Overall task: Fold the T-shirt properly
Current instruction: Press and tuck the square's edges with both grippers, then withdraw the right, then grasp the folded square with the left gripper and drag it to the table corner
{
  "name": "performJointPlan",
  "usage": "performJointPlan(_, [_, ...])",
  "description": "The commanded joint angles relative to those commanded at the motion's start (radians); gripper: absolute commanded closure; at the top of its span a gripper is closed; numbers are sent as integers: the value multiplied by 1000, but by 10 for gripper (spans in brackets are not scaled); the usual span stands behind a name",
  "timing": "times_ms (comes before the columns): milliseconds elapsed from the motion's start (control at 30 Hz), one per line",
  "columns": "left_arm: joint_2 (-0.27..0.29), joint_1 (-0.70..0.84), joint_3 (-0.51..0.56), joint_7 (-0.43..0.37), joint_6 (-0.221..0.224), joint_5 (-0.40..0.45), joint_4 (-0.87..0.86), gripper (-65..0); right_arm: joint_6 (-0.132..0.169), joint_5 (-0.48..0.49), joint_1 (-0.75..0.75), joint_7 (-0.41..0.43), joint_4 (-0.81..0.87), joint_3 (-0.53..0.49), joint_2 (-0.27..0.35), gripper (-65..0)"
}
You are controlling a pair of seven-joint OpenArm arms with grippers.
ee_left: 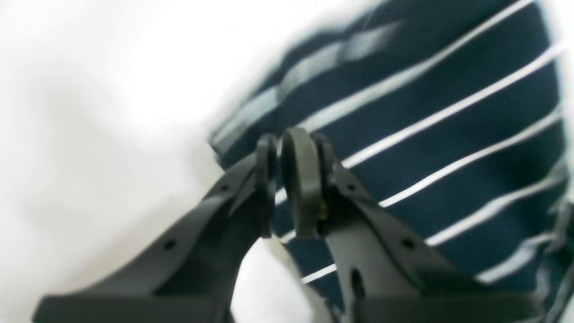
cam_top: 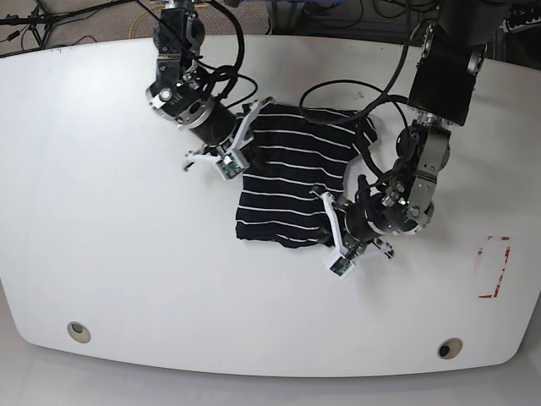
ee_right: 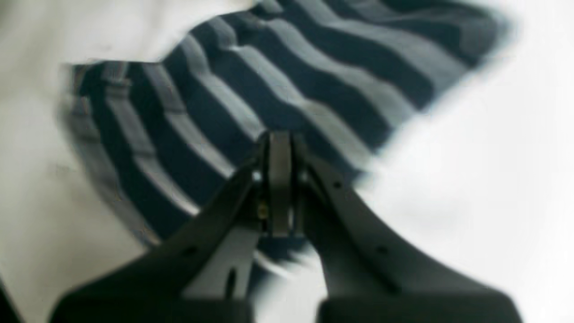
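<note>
The T-shirt (cam_top: pixel 287 178), dark navy with thin white stripes, lies bunched in the middle of the white table (cam_top: pixel 110 211). My left gripper (cam_top: pixel 328 203) is at its lower right edge. In the left wrist view its fingers (ee_left: pixel 301 179) are pressed together at a corner of the T-shirt (ee_left: pixel 448 148). My right gripper (cam_top: pixel 247 127) sits at the shirt's upper left edge. The right wrist view shows that gripper (ee_right: pixel 280 179) shut, with blurred T-shirt (ee_right: pixel 269 89) cloth all around its tips. The pinch itself is blurred in both wrist views.
A red corner marking (cam_top: pixel 494 266) is on the table at the right. Two round holes (cam_top: pixel 78 331) (cam_top: pixel 450 348) sit near the front edge. Black cables (cam_top: pixel 338 89) hang from both arms across the shirt's far side.
</note>
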Motion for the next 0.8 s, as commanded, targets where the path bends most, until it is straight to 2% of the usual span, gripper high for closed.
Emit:
performJointPlan(100, [2,43,-21,-3,77,2,92,-135,0,3,3,-25,52,46,28,-2])
performJointPlan(133, [3,64,-23,-11,140,2,135,-164,0,3,8,-25,64,68,40,-2])
performJointPlan(267, [31,140,3,-91,344,6,227,-274,0,3,12,-25,69,146,72,-2])
performJointPlan(367, [43,212,40,-176,482,84,259,-365,0,3,12,-25,66,195,78,-2])
performJointPlan(433, [57,258,81,-238,537,164,261,-393,0,5,12,-25,66,213,80,-2])
performJointPlan(467, [68,281,110,-282,562,219,261,-399,0,5,12,-25,66,221,80,-2])
performJointPlan(567, [92,334,201,-404,603,359,249,-401,0,5,11,-25,64,238,80,-2])
performJointPlan(600, [97,344,221,-422,608,384,242,-401,0,5,9,-25,64,241,80,-2])
performJointPlan(633, [106,371,265,-471,626,446,216,-401,0,5,6,-25,64,247,80,-2])
performJointPlan(733, [143,393,321,-514,657,546,152,-403,0,5,6,-25,64,262,75,-2])
performJointPlan(800, [175,397,324,-516,661,575,89,-403,0,5,6,-25,64,273,71,-2])
